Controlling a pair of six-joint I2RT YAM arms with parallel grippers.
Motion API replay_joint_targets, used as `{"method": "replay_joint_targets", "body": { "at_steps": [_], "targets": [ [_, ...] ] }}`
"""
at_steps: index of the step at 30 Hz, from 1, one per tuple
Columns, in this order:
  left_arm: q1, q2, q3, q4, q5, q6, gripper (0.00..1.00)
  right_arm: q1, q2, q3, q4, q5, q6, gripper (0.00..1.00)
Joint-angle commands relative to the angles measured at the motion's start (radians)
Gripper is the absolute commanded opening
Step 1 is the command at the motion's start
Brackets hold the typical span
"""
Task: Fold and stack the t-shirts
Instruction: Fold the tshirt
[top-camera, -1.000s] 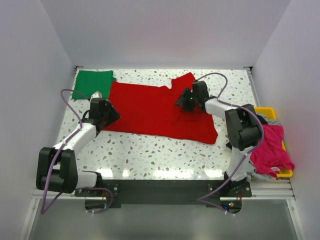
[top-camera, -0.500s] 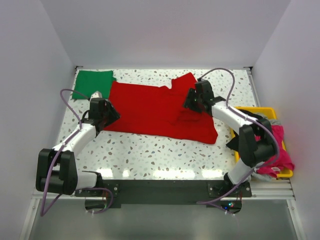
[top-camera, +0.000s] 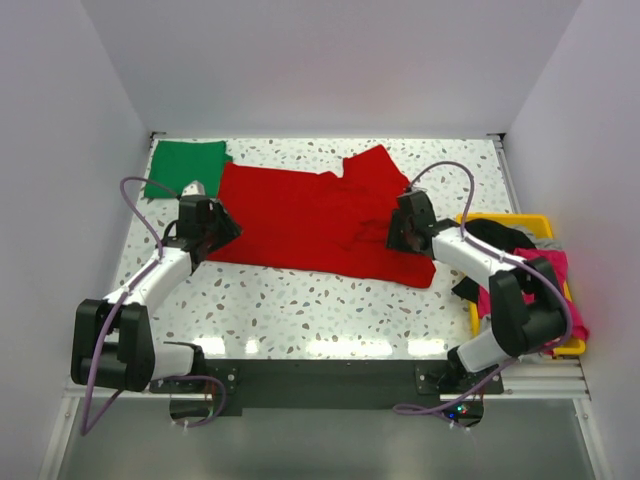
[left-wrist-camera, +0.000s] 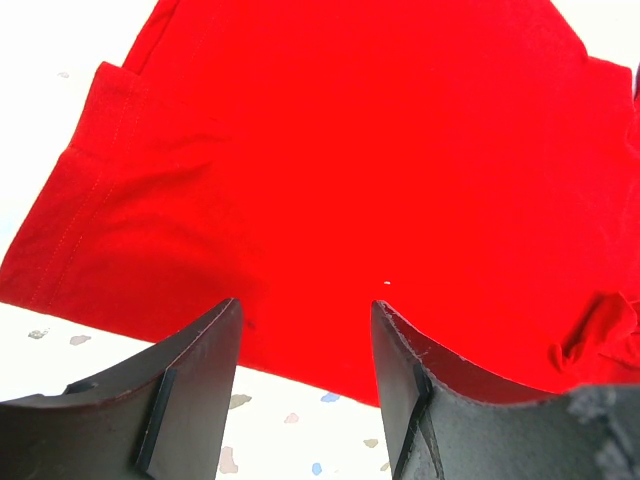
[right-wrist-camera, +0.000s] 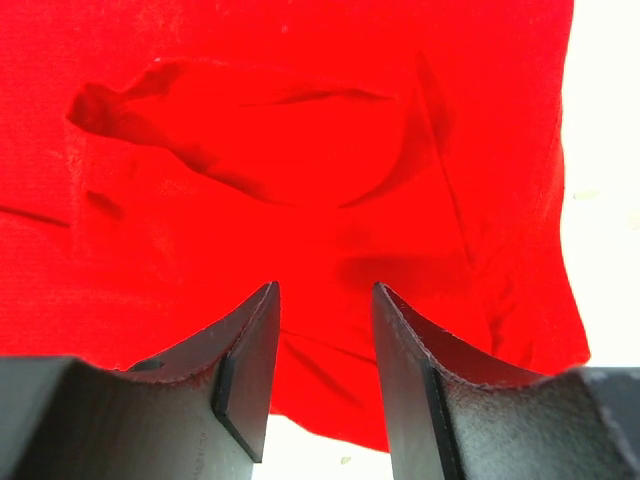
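Left gripper: its jaws are wide apart and it holds nothing.
Under the left gripper: the edge of the red t-shirt, with a bit of the speckled table showing just below the tips.
Right gripper: its jaws are apart too, with nothing pinched between them.
Under the right gripper: red cloth, close to the shirt's edge.
Ahead of the right gripper: a bumpy wrinkle in the red cloth.
Red t-shirt: lies spread out between the two grippers.
Green t-shirt: folded flat, past the left gripper, near the red shirt's corner.
Yellow tray: behind the right gripper, with pink cloth and black cloth in it.
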Motion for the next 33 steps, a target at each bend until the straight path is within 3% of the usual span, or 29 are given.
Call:
{"method": "replay_joint_targets", "body": {
  "at_steps": [1,18,33],
  "targets": [
    [-0.004,-0.02,0.004,0.041,0.017,0.005,0.59,0.01,0.051,0.027,0.059,0.057,-0.033,0.45],
    [-0.004,-0.009,0.007,0.049,0.017,0.01,0.59,0.03,0.181,0.146,0.062,0.088,-0.038,0.43],
    [-0.002,0.001,0.016,0.038,0.017,0.016,0.59,0.041,0.348,0.367,0.07,0.03,-0.055,0.44]
  ]
}}
